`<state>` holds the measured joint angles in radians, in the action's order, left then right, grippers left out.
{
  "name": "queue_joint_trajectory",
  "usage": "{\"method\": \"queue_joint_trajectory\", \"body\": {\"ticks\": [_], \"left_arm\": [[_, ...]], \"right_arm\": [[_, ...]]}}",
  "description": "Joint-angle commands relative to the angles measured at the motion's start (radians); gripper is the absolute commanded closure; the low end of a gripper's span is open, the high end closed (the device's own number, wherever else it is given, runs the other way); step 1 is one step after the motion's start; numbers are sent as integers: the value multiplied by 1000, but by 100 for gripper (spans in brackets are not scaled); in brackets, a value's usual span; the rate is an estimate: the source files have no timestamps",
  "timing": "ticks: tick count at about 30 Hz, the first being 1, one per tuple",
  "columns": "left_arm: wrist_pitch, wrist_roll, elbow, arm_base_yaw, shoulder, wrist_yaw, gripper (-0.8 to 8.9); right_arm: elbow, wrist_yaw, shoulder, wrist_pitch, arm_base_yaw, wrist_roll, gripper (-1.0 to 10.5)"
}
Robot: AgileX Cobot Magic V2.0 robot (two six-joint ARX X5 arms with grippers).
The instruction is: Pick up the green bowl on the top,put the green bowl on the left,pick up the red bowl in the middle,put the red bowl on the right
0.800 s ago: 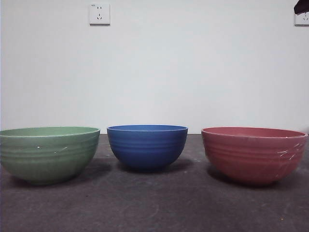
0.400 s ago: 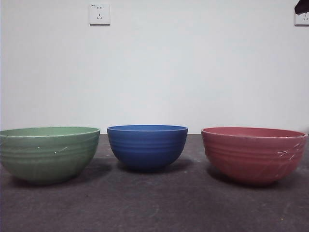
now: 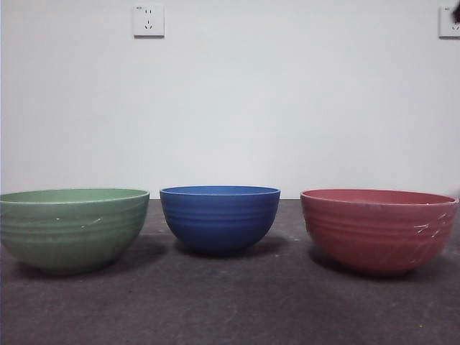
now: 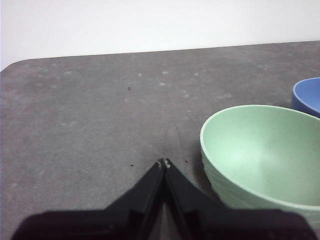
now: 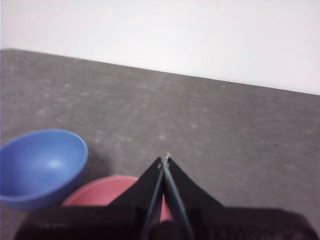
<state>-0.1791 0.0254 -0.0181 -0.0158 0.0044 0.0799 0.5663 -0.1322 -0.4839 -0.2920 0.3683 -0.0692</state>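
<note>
The green bowl (image 3: 70,228) stands upright on the table at the left; it also shows in the left wrist view (image 4: 262,157). The red bowl (image 3: 378,229) stands upright at the right; part of its rim shows in the right wrist view (image 5: 102,195). My left gripper (image 4: 164,163) is shut and empty, above the table beside the green bowl. My right gripper (image 5: 164,160) is shut and empty, raised above the red bowl. In the front view only a black tip (image 3: 456,10) shows at the top right corner.
A blue bowl (image 3: 219,218) stands between the two others, apart from both; it also shows in the left wrist view (image 4: 307,95) and the right wrist view (image 5: 40,167). The dark grey table (image 3: 230,309) ends at a white wall with two sockets (image 3: 148,21).
The black arm tip at the front view's top right corner has drawn up and almost left the picture. The three bowls have not moved.
</note>
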Motion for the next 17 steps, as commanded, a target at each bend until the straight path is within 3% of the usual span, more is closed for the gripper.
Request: {"method": "queue_joint_trajectory", "body": {"ticks": [1, 4, 6, 17], "left_arm": [[-1, -6, 15, 2, -2, -2, 817], [0, -6, 15, 2, -2, -1, 817], [-1, -6, 15, 2, -2, -2, 817], [-1, -6, 15, 2, -3, -2, 817]], "right_arm": [[-41, 54, 128, -73, -68, -25, 944], [-125, 180, 244, -79, -145, -18, 944], [-192, 212, 303, -72, -182, -19, 944], [-515, 238, 437, 138, -226, 40, 944]]}}
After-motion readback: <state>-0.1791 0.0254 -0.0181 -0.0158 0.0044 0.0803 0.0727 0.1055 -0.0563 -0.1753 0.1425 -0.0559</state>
